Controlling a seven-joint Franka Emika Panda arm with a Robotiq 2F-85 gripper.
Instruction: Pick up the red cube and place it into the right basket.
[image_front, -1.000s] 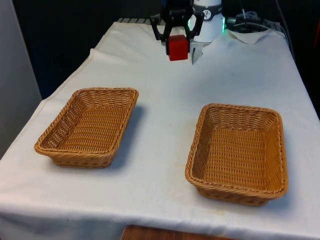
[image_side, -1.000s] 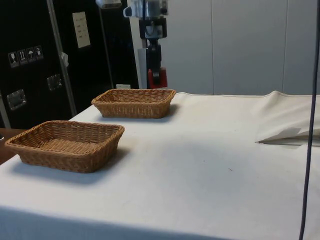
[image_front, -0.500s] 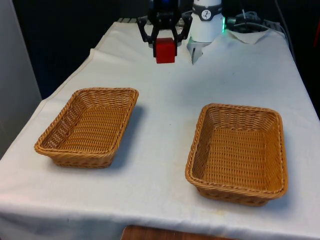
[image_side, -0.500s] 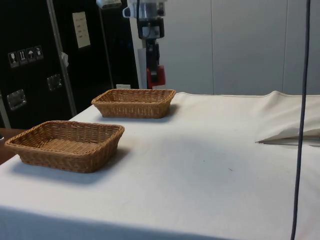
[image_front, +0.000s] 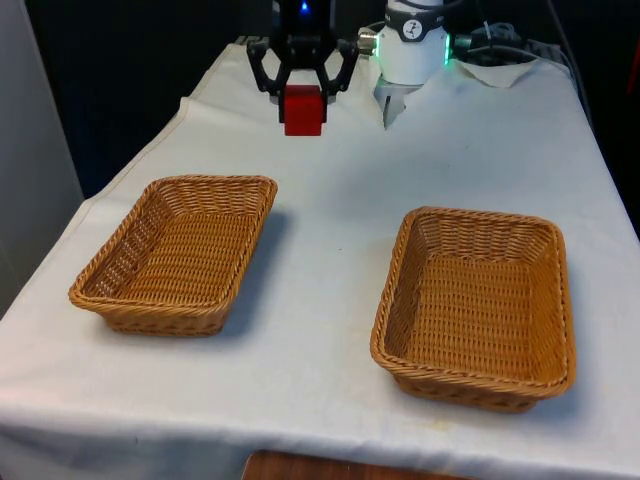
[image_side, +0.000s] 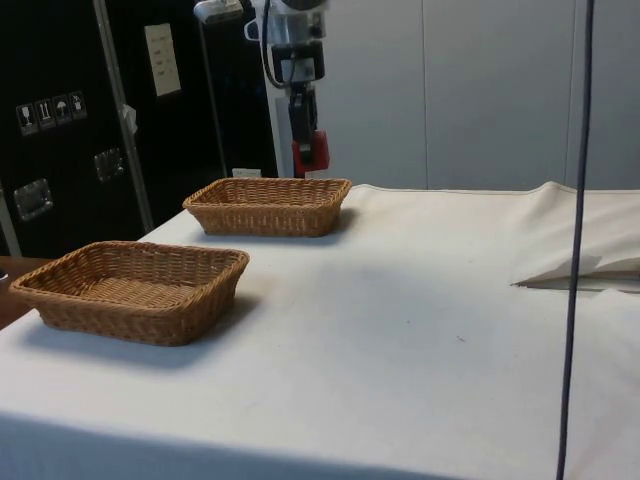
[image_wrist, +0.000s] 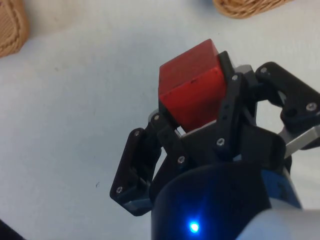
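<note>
gripper (image_front: 302, 92) clamping red cube (image_front: 302, 109), fingertips visible on either side of it

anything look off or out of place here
Nothing is spilled or damaged. Both baskets sit flat and empty: one on the front view's left, one on its right. The red cube sits squarely in the end effector, above the cloth.
</note>
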